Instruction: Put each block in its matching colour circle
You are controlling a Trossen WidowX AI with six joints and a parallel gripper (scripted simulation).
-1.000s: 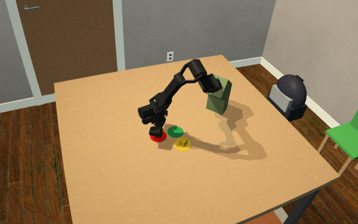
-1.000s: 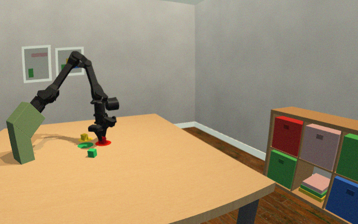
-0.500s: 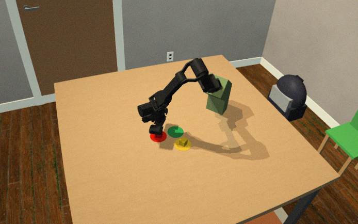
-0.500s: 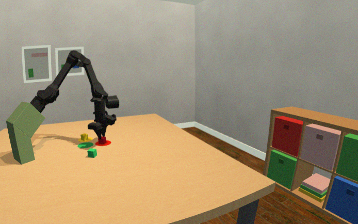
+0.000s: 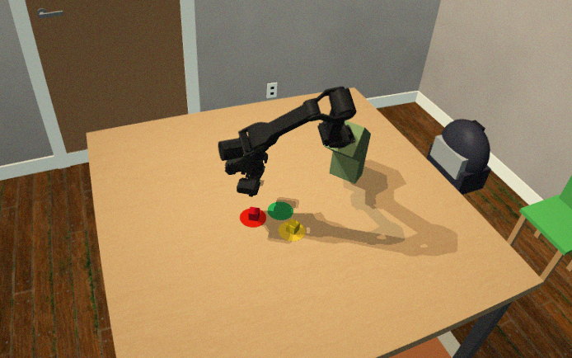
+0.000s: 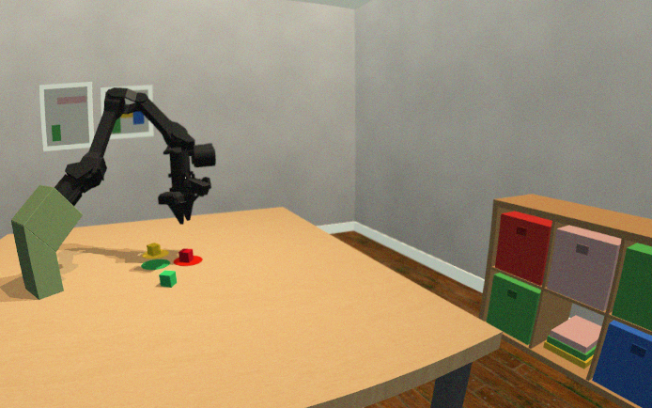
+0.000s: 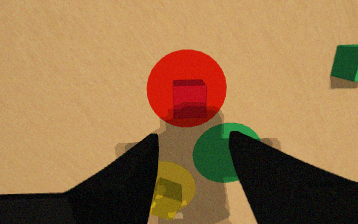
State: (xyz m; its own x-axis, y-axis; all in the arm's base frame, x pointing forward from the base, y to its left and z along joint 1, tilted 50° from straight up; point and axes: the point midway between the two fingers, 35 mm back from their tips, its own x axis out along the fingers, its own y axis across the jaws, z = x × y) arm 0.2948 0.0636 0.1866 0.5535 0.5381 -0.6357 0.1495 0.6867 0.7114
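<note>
Three circles and three blocks lie on the counter [image 5: 176, 270]. Going left to right in the top view: one red circle [image 5: 246, 220] with one red block [image 5: 253, 213] wholly inside it, one green circle [image 5: 280, 210] with nothing on it, and one yellow circle [image 5: 287, 234] carrying one yellow block [image 5: 293, 227]. The circles sit just beside one another in a tight cluster. The single green block [image 6: 167, 277] is hidden in the top view; the exterior view shows it on bare counter, near the green circle but apart from it.

One end effector [image 5: 247, 188] hangs above the cluster, clear of the counter, its fingers part-way open with nothing between them. In the wrist view the red block [image 7: 189, 98] lies ahead of the two fingertips, centred on the gap and not touching either, while the green block [image 7: 345, 62] sits far off to the right edge.
</note>
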